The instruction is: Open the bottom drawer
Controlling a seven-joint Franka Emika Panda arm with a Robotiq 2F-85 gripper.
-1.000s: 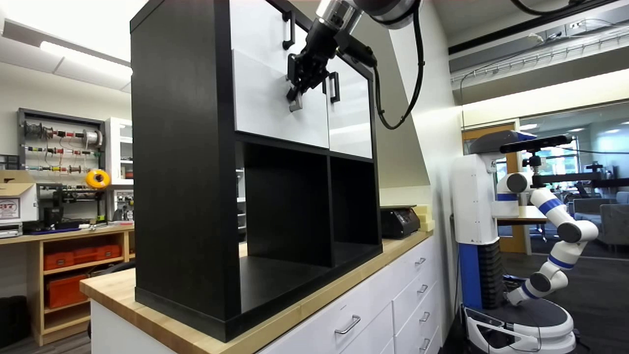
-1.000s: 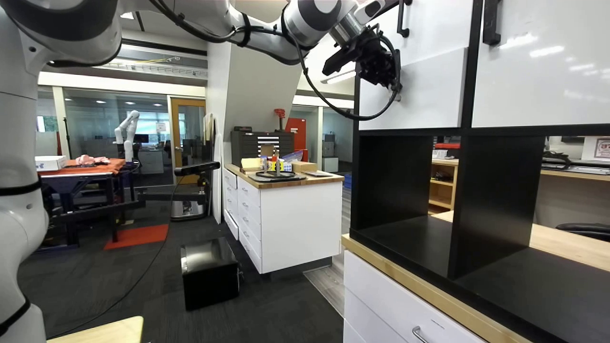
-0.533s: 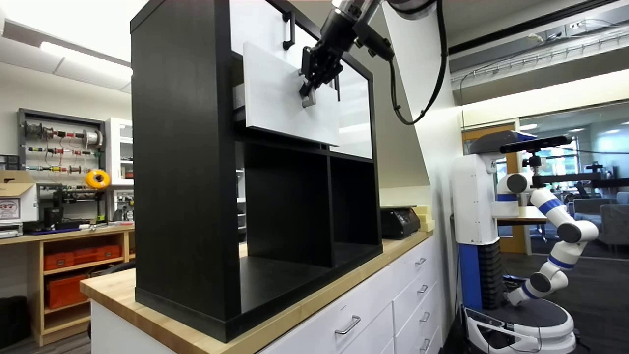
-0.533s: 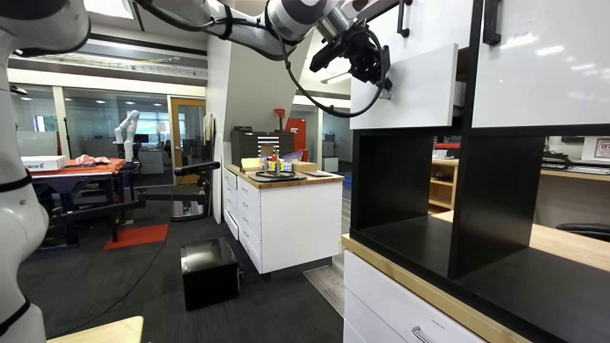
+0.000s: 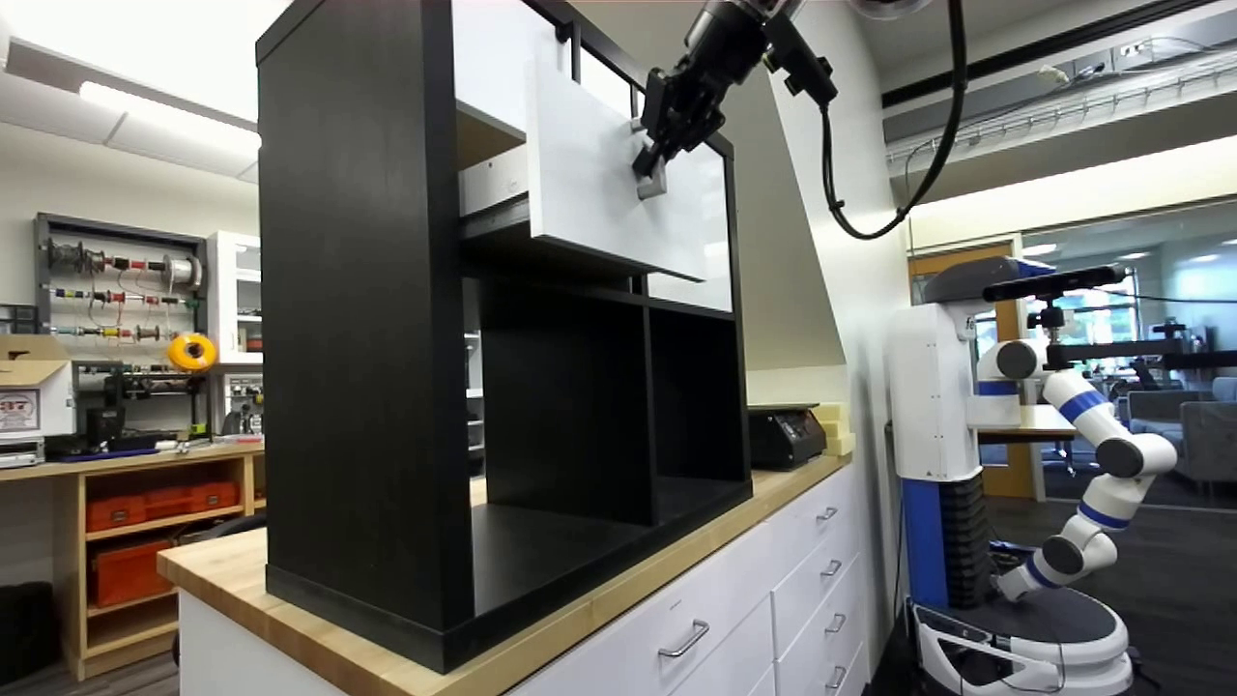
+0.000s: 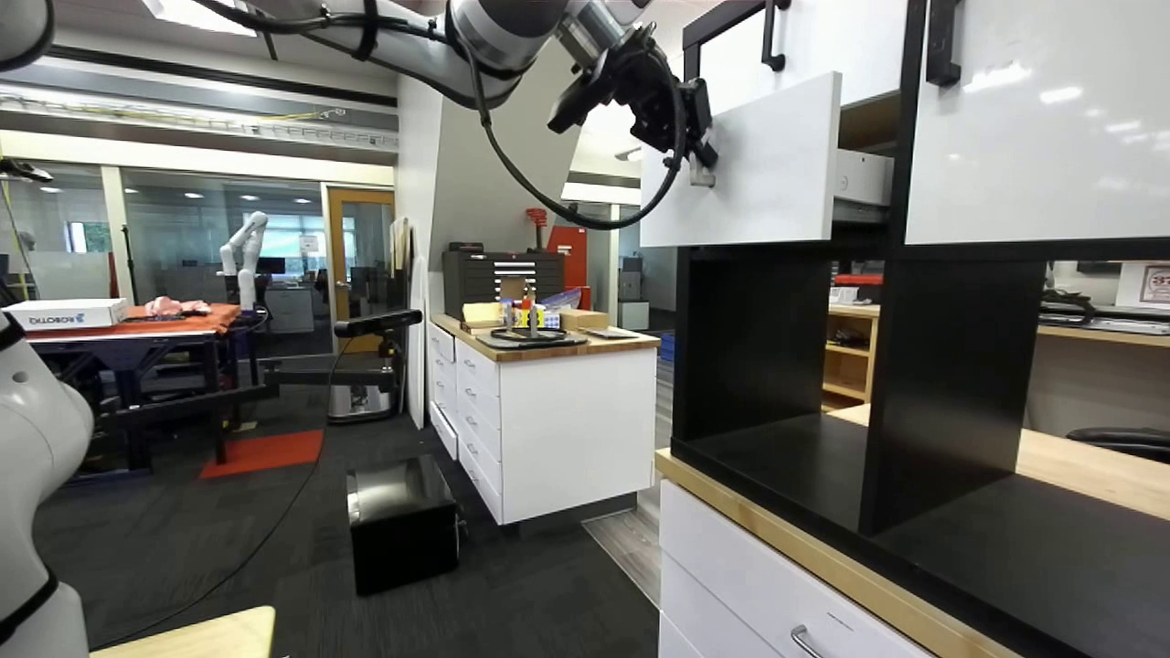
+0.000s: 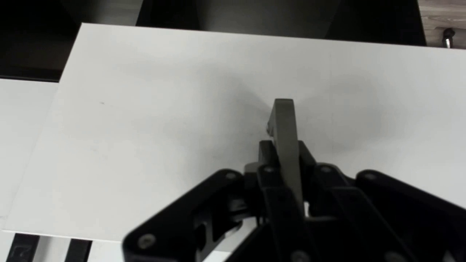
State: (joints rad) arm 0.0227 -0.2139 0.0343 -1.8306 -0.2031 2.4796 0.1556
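While my remote gripper [image 7: 287,153] clasps the grey handle [image 7: 285,116], which runs lengthwise up the wrist view, the bottom drawer [image 5: 594,174] juts out behind it, upper centre in an exterior view.

Bottom drawer [image 5: 604,184] stands open, I have it by upright grey bar handle [image 7: 285,123]. Plain white rectangular front [image 6: 777,164], upright, well clear of black cube shelf [image 5: 348,338]; pale side [image 5: 493,184] and grey runner [image 5: 495,219] beneath it bridge gap behind in both exterior views. Sits just below white upper front [image 6: 850,41], above open compartments [image 5: 568,406]. Inside hidden from me.
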